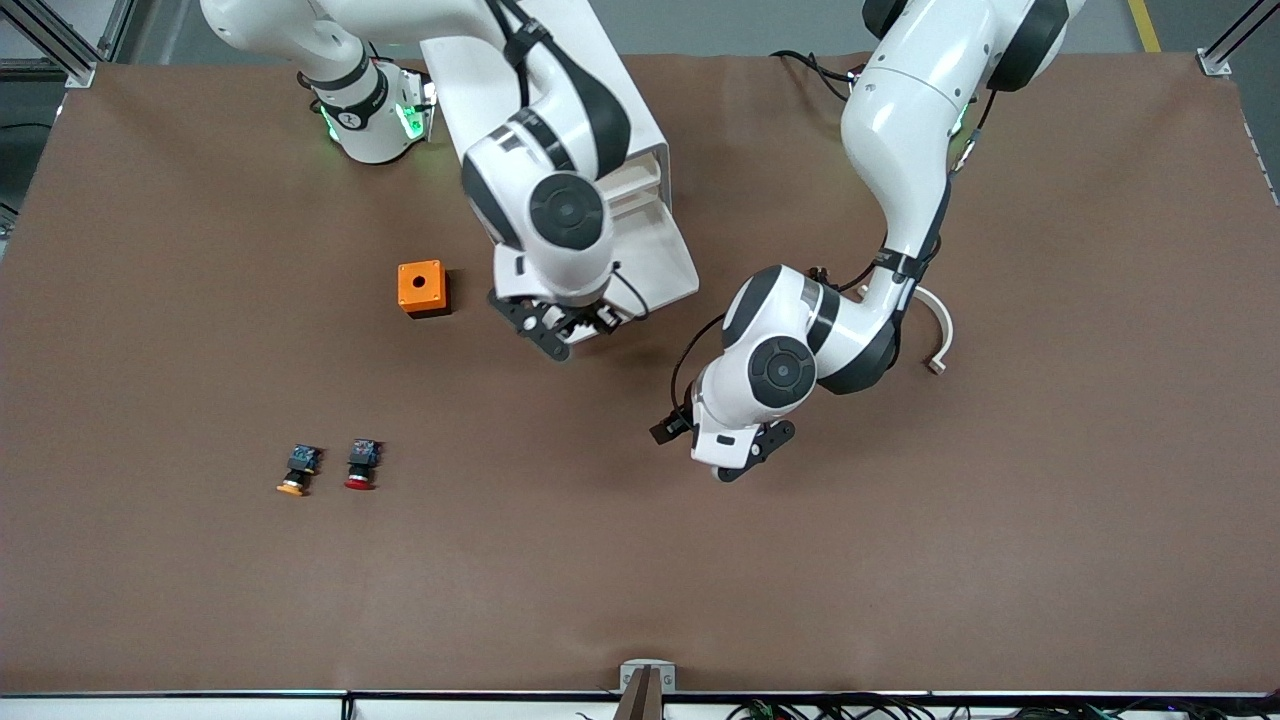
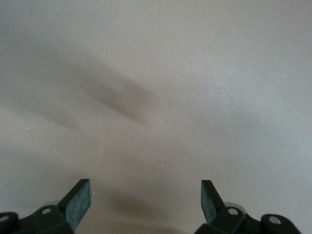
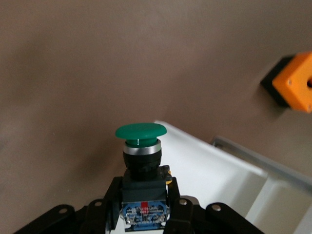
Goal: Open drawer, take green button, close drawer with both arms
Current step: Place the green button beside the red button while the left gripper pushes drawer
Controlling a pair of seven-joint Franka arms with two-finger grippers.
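Observation:
The white cabinet (image 1: pixel 640 120) stands near the robots' bases, with one drawer (image 1: pixel 668 262) pulled out toward the front camera. My right gripper (image 1: pixel 558 325) hangs over the drawer's front edge, on its side toward the right arm's end. In the right wrist view this gripper (image 3: pixel 142 191) is shut on the black body of the green-capped button (image 3: pixel 140 131), above the drawer's white corner (image 3: pixel 214 168). My left gripper (image 1: pixel 742 455) hovers open over bare table, nearer the front camera than the drawer. Its fingers (image 2: pixel 78 200) hold nothing.
A small orange box (image 1: pixel 421 288) sits beside the drawer toward the right arm's end, also seen as the orange box (image 3: pixel 295 80). An orange-capped button (image 1: pixel 297 470) and a red-capped button (image 1: pixel 361 464) lie nearer the front camera. A white curved piece (image 1: pixel 940 335) lies by the left arm.

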